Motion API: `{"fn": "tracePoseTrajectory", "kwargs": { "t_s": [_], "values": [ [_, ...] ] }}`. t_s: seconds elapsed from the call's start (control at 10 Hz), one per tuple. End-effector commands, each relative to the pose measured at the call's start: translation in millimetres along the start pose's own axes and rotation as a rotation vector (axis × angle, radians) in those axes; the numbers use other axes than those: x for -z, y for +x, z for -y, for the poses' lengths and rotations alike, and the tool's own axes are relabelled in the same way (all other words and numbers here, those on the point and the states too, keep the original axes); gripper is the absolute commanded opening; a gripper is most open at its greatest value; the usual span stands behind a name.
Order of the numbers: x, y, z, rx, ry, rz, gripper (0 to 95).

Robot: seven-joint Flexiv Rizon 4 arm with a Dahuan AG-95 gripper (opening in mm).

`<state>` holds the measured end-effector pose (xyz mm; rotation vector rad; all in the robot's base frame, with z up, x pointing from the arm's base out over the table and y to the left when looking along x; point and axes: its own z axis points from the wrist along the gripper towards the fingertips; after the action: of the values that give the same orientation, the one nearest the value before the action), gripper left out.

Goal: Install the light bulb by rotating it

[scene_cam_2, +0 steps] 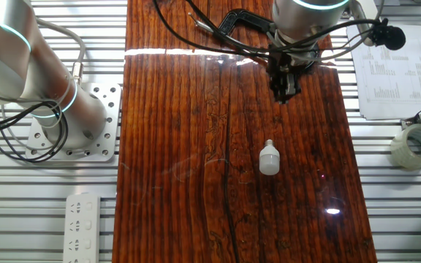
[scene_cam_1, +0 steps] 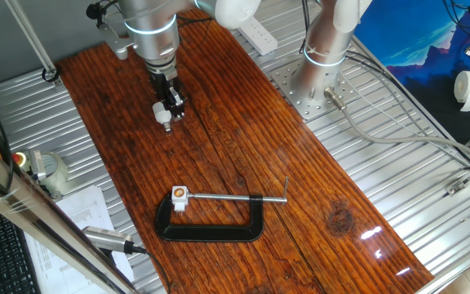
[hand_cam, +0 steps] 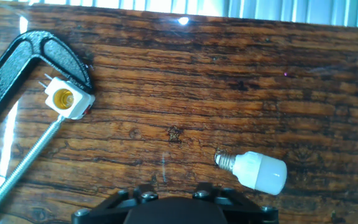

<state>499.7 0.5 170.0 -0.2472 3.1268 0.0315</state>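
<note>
The light bulb (hand_cam: 261,172) is small, white and frosted. It lies on its side on the wooden table (scene_cam_2: 167,146), and in the hand view its metal base points left. It shows too in the other fixed view, as the light bulb (scene_cam_2: 269,158). My gripper (scene_cam_2: 283,93) hangs above the wood, short of the bulb and apart from it, with nothing held. In the hand view only the finger roots (hand_cam: 143,188) show; they stand a little apart. A white socket block (hand_cam: 68,99) with a copper-orange hole sits in the black C-clamp (hand_cam: 23,59), to the left of the bulb.
In one fixed view the C-clamp (scene_cam_1: 210,230) lies near the table's front with the socket (scene_cam_1: 179,194) at its left end. A second arm's base (scene_cam_2: 64,109) stands beside the table. A power strip (scene_cam_2: 82,226), a tape roll (scene_cam_2: 416,144) and papers (scene_cam_2: 389,73) lie off the wood.
</note>
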Motion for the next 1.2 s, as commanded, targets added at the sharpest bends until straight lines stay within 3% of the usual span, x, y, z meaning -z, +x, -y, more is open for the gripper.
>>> {"fn": "tracePoseTrajectory", "kwargs": {
  "t_s": [0.1,0.4,0.6,0.7,0.8,1.0,1.2],
  "values": [
    [0.0,-0.3,0.0,0.02,0.0,0.003,0.0],
    [0.1,-0.4,0.1,0.053,-0.002,0.009,0.0],
    [1.0,0.1,2.3,0.13,-0.03,0.025,0.0],
    [2.5,0.9,6.9,0.218,-0.08,0.049,0.0],
    [3.2,0.2,10.8,0.276,-0.099,0.061,0.0],
    [12.1,-8.5,27.8,0.393,-0.098,0.062,0.0],
    [16.9,-14.2,46.1,0.49,-0.126,0.091,0.0]
  ]
}}
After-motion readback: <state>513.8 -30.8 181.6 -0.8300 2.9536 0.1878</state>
